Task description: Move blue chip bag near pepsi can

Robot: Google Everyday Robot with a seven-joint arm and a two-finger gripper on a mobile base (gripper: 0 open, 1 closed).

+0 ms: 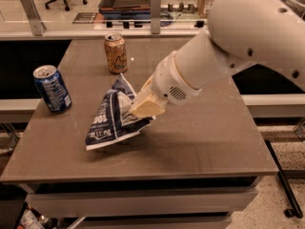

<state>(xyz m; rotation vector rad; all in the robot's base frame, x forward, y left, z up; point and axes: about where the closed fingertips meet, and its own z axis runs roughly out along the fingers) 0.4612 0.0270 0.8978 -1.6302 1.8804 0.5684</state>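
Observation:
The blue chip bag (110, 117) is a wrinkly navy foil bag with white lettering, held just above the table left of centre, its lower edge close to the tabletop. My gripper (139, 108) is shut on the bag's right side, with its tan fingers (148, 106) pinching the foil. The pepsi can (52, 88), blue with white print and a silver top, stands upright near the table's left edge, about a can's width left of the bag.
A tan-orange can (116, 54) stands upright at the back, behind the bag. The grey-brown table (209, 142) has bare surface on its right half. My large white arm (248, 37) reaches in from the upper right. A counter with equipment lies behind.

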